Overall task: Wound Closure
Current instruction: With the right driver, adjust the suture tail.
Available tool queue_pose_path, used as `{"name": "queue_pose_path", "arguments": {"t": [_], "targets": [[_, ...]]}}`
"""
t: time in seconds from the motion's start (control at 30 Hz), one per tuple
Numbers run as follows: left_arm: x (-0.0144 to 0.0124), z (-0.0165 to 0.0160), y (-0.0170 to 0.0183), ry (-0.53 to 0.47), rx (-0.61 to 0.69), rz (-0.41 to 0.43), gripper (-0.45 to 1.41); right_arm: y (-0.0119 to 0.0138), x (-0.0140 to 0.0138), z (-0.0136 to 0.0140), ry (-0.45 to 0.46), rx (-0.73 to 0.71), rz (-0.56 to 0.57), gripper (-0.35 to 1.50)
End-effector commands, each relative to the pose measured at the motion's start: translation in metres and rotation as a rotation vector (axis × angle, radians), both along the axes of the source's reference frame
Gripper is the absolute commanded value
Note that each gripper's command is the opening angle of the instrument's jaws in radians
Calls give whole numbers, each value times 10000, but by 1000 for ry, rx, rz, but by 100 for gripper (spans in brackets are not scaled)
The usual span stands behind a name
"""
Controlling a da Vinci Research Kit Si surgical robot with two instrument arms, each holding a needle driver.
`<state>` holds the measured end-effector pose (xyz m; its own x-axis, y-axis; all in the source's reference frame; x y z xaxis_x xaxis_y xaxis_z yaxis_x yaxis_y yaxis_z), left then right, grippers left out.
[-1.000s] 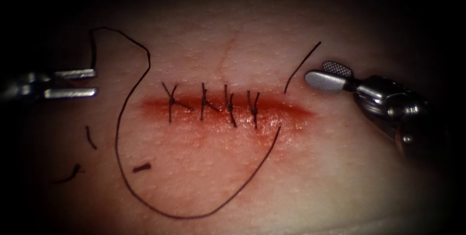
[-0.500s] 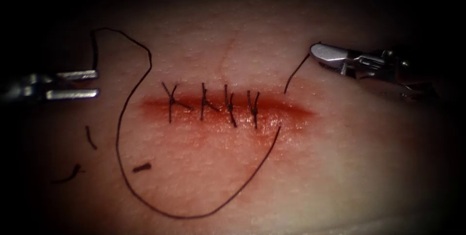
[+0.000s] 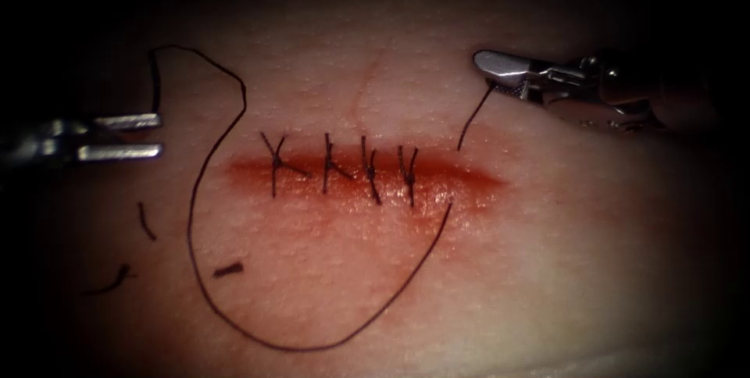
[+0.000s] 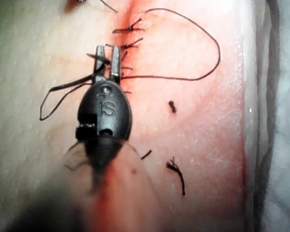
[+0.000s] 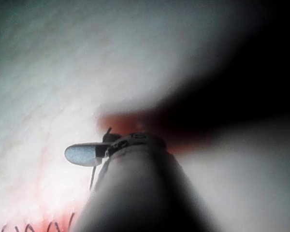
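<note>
Thread was the thing to handle: a thin dark suture thread (image 3: 205, 151), limp and light, likely best gripped near its free end. Left of the red stitched cut (image 3: 367, 179), the left arm's steel tool (image 3: 160, 136) held its jaws slightly parted around the strand, clamping nothing. Right of the cut, the right arm's steel tool (image 3: 494, 75) was at the short tail, its jaws still parted.

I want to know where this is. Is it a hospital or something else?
Probably a practice bench, not a hospital. Two robot tools, the left pincer and right pincer, work over a slab of tissue with a stitched cut and loose thread.
</note>
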<state>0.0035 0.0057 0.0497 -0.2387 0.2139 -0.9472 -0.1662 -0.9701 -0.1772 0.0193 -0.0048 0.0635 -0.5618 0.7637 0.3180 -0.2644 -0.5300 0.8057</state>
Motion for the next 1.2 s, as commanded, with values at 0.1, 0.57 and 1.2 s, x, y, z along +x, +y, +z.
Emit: {"name": "queue_pose_path", "arguments": {"t": [0.1,0.57,1.2], "targets": [[-5,6,1,-1,-1,0,-45,-1,4,0,-123,-94,-119,-35],[-11,9,-3,5,-4,8,-45,2,28,-57,-374,-715,-407,-35],[-11,7,-3,4,-4,8,-45,2,32,-70,-517,-1013,-645,-35]]}}
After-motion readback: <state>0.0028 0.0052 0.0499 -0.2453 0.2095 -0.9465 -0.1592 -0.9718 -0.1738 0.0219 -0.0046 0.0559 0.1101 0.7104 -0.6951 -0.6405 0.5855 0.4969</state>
